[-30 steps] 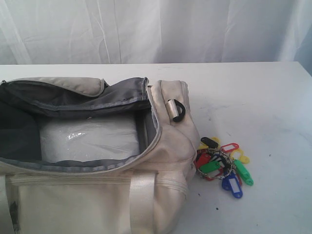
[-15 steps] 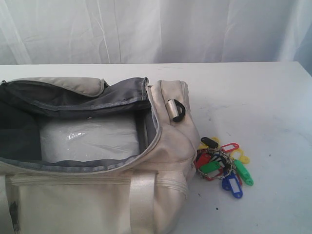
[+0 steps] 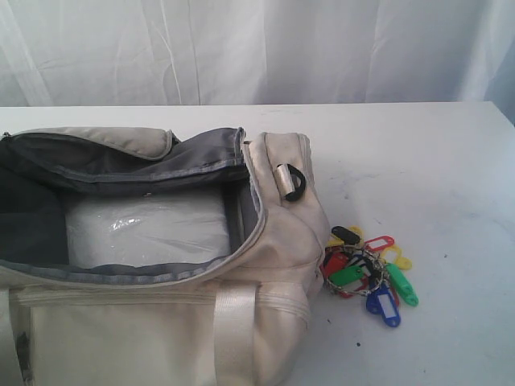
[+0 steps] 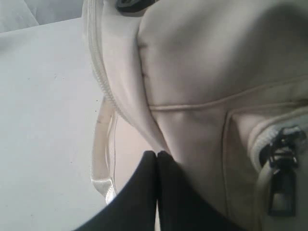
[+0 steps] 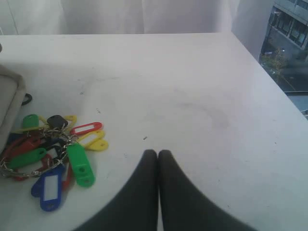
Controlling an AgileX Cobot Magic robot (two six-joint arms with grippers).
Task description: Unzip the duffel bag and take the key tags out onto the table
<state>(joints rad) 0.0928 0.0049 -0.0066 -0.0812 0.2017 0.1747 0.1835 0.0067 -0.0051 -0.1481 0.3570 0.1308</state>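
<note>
The cream duffel bag [image 3: 273, 241] lies unzipped on the white table [image 3: 418, 161], its grey lining showing around a clear plastic sheet [image 3: 145, 229] inside. The key tags [image 3: 366, 269], a bunch in red, green, blue, yellow and black, rest on the table just right of the bag. Neither arm shows in the exterior view. In the left wrist view the left gripper [image 4: 157, 154] is nearly shut, most likely on a thin bit of the bag, close against the bag's end panel [image 4: 202, 77]. The right gripper [image 5: 157, 153] is shut and empty over bare table, apart from the key tags [image 5: 53, 154].
A white curtain [image 3: 257, 48] hangs behind the table. A black D-ring [image 3: 294, 186] sits on the bag's end. A metal zipper pull [image 4: 281, 178] hangs on a side pocket. The table's edge [image 5: 269, 72] runs by a window.
</note>
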